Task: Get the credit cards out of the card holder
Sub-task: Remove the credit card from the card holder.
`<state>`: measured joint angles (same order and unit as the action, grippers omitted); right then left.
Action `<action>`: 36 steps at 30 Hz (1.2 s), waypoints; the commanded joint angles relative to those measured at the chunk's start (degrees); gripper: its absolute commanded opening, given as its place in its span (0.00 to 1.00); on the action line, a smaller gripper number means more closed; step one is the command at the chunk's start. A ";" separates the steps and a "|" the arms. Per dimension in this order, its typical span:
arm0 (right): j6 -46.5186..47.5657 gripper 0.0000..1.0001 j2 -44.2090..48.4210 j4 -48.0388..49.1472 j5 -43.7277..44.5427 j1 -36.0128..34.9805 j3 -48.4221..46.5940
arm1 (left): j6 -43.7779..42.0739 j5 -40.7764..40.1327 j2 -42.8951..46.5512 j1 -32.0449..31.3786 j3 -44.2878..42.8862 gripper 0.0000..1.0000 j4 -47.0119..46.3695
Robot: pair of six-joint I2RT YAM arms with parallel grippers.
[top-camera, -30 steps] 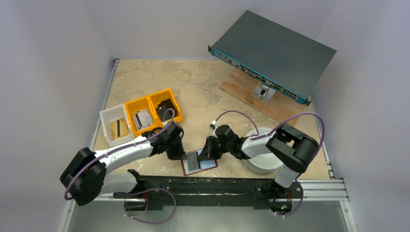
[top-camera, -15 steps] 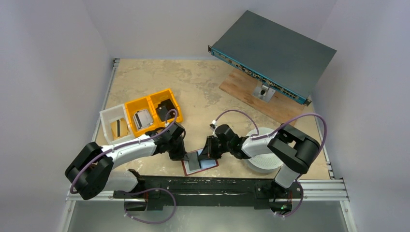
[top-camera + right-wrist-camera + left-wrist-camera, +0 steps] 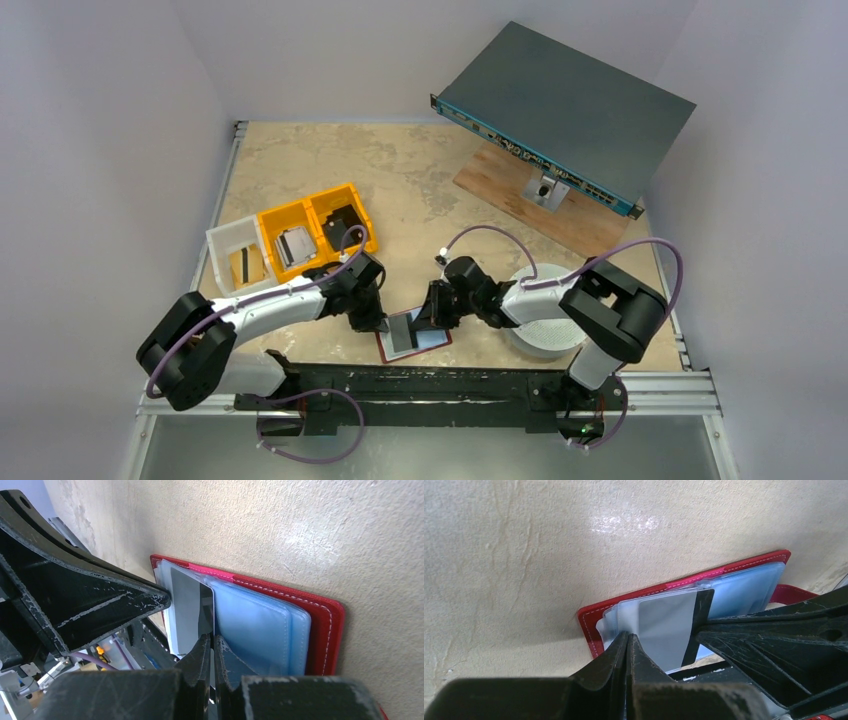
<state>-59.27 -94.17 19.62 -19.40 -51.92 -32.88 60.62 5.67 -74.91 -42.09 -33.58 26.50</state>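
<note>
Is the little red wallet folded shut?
No, the card holder lies open flat on the table, its pale blue sleeves and a grey card showing.

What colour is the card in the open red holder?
The card is grey with a black edge stripe; left wrist view shows it best.

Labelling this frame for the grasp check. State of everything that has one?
card holder, open, lying flat
grey card, sticking out past the holder's edge
left pincer, shut, tips at the grey card's corner
right pincer, shut, tips at the card's striped edge
golden card, in the white bin
</note>
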 commanded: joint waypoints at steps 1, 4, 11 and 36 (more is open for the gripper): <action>2.27 0.00 2.12 -4.32 3.81 0.33 -1.19 | -1.20 -5.46 -1.52 -0.20 0.15 0.00 6.81; 2.72 0.00 2.80 -5.24 4.02 0.65 -1.16 | -1.37 -5.49 -1.49 -0.23 -0.06 0.00 6.91; 3.83 0.00 4.83 -6.68 4.13 1.16 -1.04 | -1.66 -5.49 -1.18 -0.22 -0.27 0.00 7.17; 5.57 0.00 9.10 -3.43 -0.11 5.67 4.80 | -2.48 -5.21 -1.38 -0.22 -1.04 0.00 6.82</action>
<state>-54.92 -86.48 14.79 -18.98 -46.81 -29.10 60.20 3.77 -75.16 -42.15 -34.39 29.67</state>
